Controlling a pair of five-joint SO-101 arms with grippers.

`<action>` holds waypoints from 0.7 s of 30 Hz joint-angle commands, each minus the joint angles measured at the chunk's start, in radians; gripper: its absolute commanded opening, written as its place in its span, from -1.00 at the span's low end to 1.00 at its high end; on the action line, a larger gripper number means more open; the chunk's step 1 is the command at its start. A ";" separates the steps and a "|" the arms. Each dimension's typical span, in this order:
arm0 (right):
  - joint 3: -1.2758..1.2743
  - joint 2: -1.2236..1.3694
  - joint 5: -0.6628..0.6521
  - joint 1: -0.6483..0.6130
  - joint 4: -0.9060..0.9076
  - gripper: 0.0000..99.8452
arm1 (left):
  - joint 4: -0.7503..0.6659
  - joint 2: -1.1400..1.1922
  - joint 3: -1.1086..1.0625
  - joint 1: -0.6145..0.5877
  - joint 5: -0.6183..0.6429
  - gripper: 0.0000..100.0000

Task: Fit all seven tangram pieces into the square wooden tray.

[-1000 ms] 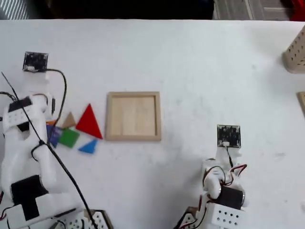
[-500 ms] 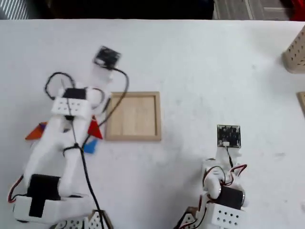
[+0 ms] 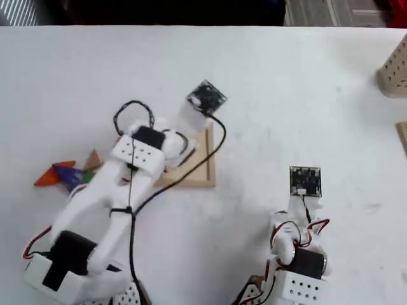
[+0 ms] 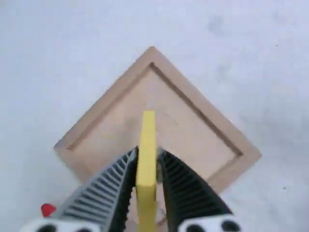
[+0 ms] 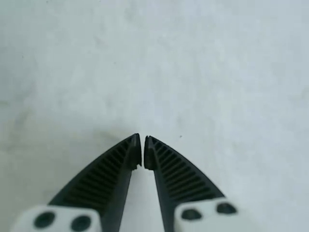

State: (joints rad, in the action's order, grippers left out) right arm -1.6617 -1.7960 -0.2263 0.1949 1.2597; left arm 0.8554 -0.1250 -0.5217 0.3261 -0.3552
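Left gripper (image 4: 147,157) clamped the yellow piece (image 4: 147,140) edge-on above the tray (image 4: 203,106) — right gripper (image 5: 143,145) sat pinched closed, empty, over the table (image 5: 217,72)

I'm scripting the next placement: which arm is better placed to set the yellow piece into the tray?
Left. The left gripper is shut on the yellow piece directly above the wooden tray; the right gripper is shut, empty, over bare table.

Loose pieces (image 3: 63,173) left of tray (image 3: 208,180)
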 commanded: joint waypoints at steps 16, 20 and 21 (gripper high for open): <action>0.003 -0.005 0.002 -0.008 -0.012 -0.96 | -0.166 -0.094 -0.175 0.087 -0.287 -0.61; 0.003 -0.005 0.002 -0.008 -0.012 -0.96 | -0.097 -0.194 -0.172 0.094 -0.206 -0.61; 0.003 -0.005 0.002 -0.008 -0.012 -0.96 | -0.089 -0.219 -0.175 0.096 -0.160 -0.61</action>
State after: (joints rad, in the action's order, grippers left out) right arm -1.6617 -1.7960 -0.2263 0.1949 1.2597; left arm 0.7296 -0.2202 -0.6966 0.4104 -0.6252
